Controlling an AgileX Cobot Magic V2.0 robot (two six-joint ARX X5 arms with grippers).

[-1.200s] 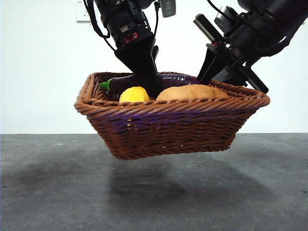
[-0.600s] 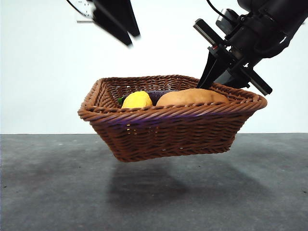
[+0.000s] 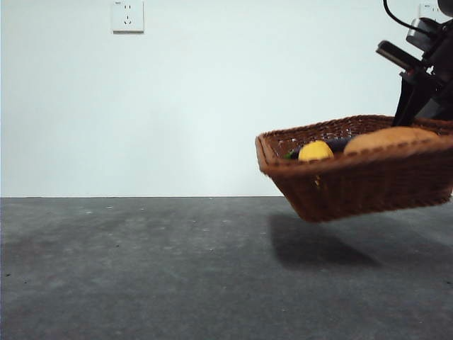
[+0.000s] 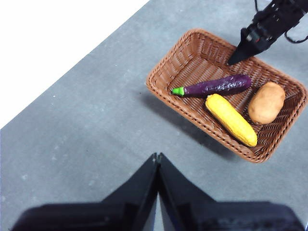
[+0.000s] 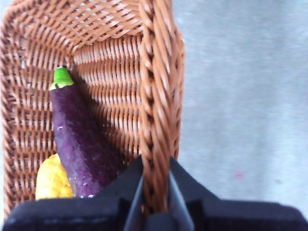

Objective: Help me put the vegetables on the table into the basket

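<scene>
The brown wicker basket (image 3: pixel 368 188) hangs tilted above the grey table (image 3: pixel 141 269), at the right in the front view. My right gripper (image 5: pixel 155 166) is shut on the basket's braided rim (image 5: pixel 154 96) and shows as a dark shape at the top right (image 3: pixel 419 88). Inside lie the purple eggplant (image 4: pixel 214 86), the yellow corn cob (image 4: pixel 231 119) and the tan potato (image 4: pixel 266 102). The corn (image 3: pixel 316 151) and potato (image 3: pixel 389 138) peek over the rim. My left gripper (image 4: pixel 157 163) is shut on nothing, high above the table and well away from the basket (image 4: pixel 156 89).
A white wall with a socket plate (image 3: pixel 127 15) stands behind the table. The basket throws a shadow (image 3: pixel 318 248) on the table beneath it. The right arm (image 4: pixel 262 29) reaches down to the basket's far rim.
The basket has moved far to the right in the front view, carried by the right gripper. The left arm has risen out of the front view.
</scene>
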